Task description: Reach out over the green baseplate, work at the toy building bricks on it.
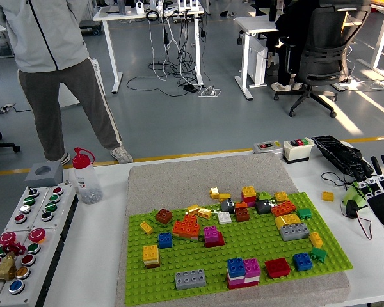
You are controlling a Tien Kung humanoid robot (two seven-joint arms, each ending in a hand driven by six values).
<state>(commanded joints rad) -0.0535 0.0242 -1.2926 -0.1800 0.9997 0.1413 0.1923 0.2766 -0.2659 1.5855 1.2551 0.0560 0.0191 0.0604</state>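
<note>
The green baseplate (pixel 243 246) lies on a grey mat in the middle of the table. Several toy bricks stand on it: an orange cluster (pixel 187 228), a magenta and red brick (pixel 212 236), a grey brick (pixel 190 278), a blue and pink stack (pixel 242 269) and a red brick (pixel 276 267). My right hand (pixel 383 185) rests at the right edge of the table, beside the plate, its fingers straight and holding nothing. The left hand is out of view.
A red-capped bottle (pixel 86 176) and a button panel (pixel 19 233) stand at the left. A switch box (pixel 297 149), a black device (pixel 338 153), a loose yellow brick (pixel 328 196) and cables lie at the right. A person (pixel 51 64) stands beyond the table's far left.
</note>
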